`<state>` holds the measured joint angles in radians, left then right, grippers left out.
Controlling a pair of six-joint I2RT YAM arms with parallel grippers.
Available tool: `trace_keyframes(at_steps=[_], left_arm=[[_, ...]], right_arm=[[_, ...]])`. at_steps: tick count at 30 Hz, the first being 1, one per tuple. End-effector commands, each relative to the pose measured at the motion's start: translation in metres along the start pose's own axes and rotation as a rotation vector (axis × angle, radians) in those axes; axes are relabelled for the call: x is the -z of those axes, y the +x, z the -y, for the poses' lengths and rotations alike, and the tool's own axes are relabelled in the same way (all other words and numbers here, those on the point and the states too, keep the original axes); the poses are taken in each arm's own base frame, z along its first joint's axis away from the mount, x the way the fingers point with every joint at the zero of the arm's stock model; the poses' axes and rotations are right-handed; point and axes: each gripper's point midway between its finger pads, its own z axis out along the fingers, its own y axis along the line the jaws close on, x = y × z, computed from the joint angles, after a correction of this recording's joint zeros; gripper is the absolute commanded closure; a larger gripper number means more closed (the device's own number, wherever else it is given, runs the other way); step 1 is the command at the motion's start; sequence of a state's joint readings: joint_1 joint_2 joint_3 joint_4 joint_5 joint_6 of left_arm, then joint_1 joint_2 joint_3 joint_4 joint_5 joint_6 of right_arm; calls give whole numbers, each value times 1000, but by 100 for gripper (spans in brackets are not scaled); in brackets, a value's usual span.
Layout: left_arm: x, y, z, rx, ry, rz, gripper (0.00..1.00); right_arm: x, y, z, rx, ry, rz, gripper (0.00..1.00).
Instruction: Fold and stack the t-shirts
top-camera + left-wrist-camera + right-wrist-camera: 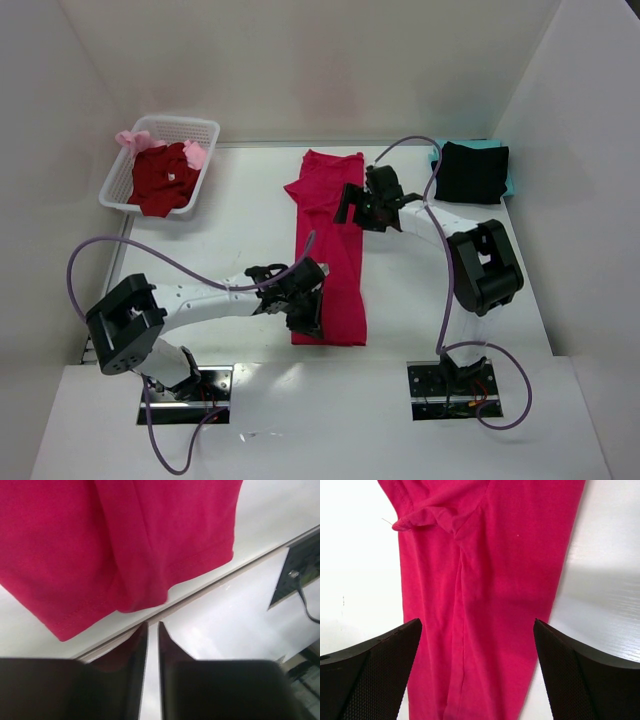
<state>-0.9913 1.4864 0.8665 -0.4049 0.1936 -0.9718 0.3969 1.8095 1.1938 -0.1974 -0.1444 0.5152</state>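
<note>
No writing, label or number is legible on anything in view

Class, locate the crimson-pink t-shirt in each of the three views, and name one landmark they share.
Top external: crimson-pink t-shirt, a long strip down the table's middle.
Left wrist: its hemmed end fills the upper left.
Right wrist: it runs down the centre.
Shared landmark: the white table beneath it.
</note>
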Motion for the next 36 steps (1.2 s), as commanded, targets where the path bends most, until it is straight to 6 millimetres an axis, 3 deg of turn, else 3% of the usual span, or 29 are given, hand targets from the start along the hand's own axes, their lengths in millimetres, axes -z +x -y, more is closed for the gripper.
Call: trace_keyframes(at_steps=[1,4,5,7,9,13,18,20,22,24,34,36], left_arm=[[3,-3,5,-5,-2,6,74],[11,-10,12,-33,7,28,62],[16,-13,18,-38,26,43,50],[26,-21,29,-69,50,77,40],[36,-29,38,-101,82,122,27],[39,-38,47,-179,124,169,20],[20,-42,68,-265,228,145,25],[6,-40,68,-283,232,107,34],[-2,-41,68,-293,231,92,51],[-14,-41,66,-299,218,65,58],[-39,-40,50,-269,152,28,64],[-47,-33,40,-248,122,-3,64]], right_arm=[[-6,-23,-10,33,-8,65,3],[-15,-29,-11,32,2,66,6],[-18,-30,-11,41,3,65,12],[-22,-36,-11,41,13,69,17],[-26,-37,-6,40,37,77,34],[-38,-50,1,38,95,108,55],[-48,-49,19,17,156,105,67],[-50,-52,25,-5,169,115,73],[-52,-56,31,-14,176,120,79],[-56,-56,39,-24,193,107,80],[-81,-40,58,22,252,30,84],[-84,-38,60,21,257,21,84]])
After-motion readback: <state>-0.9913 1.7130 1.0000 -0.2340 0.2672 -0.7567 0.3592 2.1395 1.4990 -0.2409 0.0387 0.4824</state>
